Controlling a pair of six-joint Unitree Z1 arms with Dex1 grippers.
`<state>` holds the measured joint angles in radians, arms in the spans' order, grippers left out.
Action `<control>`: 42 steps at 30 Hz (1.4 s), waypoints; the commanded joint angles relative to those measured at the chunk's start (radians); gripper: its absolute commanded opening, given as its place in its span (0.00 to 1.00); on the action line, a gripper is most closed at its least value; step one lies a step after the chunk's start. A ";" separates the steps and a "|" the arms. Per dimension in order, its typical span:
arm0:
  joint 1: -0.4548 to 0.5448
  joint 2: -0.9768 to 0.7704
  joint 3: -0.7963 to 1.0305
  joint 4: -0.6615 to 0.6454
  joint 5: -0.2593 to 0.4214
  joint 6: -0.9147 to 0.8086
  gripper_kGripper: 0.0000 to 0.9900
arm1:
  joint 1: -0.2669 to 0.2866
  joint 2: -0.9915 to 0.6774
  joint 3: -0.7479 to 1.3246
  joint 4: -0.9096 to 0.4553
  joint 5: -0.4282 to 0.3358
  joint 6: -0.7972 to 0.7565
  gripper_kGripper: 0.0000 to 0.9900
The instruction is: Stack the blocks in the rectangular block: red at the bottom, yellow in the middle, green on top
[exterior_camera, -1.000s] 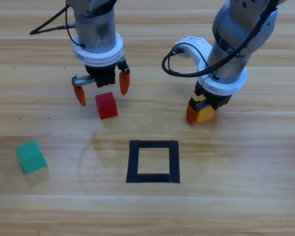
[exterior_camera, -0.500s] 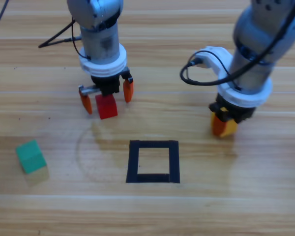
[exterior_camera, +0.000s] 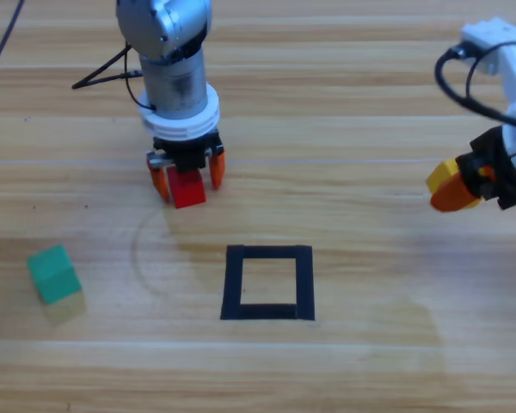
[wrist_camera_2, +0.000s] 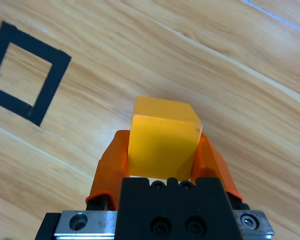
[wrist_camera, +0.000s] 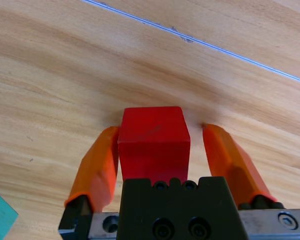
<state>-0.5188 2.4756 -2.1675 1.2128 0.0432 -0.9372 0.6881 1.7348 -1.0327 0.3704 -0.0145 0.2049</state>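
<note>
1. Small teal-green cube (exterior_camera: 54, 274) lies lower left on the wooden table (exterior_camera: 370, 361).
2. Black tape square outline (exterior_camera: 268, 282), lower centre.
3. Right gripper (exterior_camera: 454, 191), right edge, pinches the small yellow cube (wrist_camera_2: 162, 137).
4. Left gripper (exterior_camera: 187, 175), upper left, jaws spread around the small red cube (exterior_camera: 187, 187); one jaw touches it.

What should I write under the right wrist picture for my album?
The right tool holds the yellow cube above the wooden table, the black tape square off to one side.

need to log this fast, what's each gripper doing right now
Left gripper: jaws open around the red cube, one jaw touching, one apart.
Right gripper: shut on the yellow cube.
</note>
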 commanded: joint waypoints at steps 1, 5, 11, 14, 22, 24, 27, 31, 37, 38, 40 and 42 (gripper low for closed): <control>0.022 0.071 0.034 -0.022 -0.014 0.041 0.58 | -0.012 -0.024 -0.015 0.076 0.024 0.117 0.16; 0.019 0.054 0.040 -0.022 -0.014 0.093 0.35 | -0.010 -0.026 -0.004 0.076 0.025 0.131 0.16; 0.003 -0.053 0.041 -0.015 -0.014 0.248 0.04 | -0.010 -0.009 -0.007 0.102 0.033 0.153 0.16; -0.029 -0.118 0.041 -0.007 -0.036 0.344 0.04 | -0.010 -0.015 -0.013 0.124 0.036 0.162 0.16; -0.234 -0.188 0.106 0.007 -0.022 0.442 0.04 | -0.010 0.003 -0.013 0.127 0.041 0.168 0.16; -0.294 -0.192 0.120 0.007 -0.011 0.442 0.04 | -0.010 0.002 -0.015 0.127 0.044 0.171 0.16; -0.374 -0.185 0.141 0.007 -0.008 0.451 0.04 | -0.010 0.000 -0.013 0.128 0.048 0.173 0.16; -0.418 -0.170 0.179 -0.006 0.006 0.383 0.04 | -0.010 0.011 -0.012 0.128 0.048 0.171 0.16; -0.425 -0.193 0.210 -0.018 0.040 0.181 0.04 | -0.010 0.015 -0.012 0.128 0.048 0.169 0.16; -0.425 -0.199 0.213 -0.016 0.046 0.150 0.04 | -0.010 0.015 -0.013 0.128 0.048 0.169 0.16; -0.425 -0.204 0.221 -0.018 0.061 0.086 0.04 | -0.010 0.015 -0.012 0.128 0.048 0.169 0.16; -0.425 -0.208 0.229 -0.018 0.080 0.018 0.04 | -0.010 0.015 -0.010 0.128 0.047 0.169 0.16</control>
<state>-0.9355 2.2746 -1.9701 1.2104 0.0882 -0.8315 0.6881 1.7249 -1.0501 0.4862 0.0266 0.3771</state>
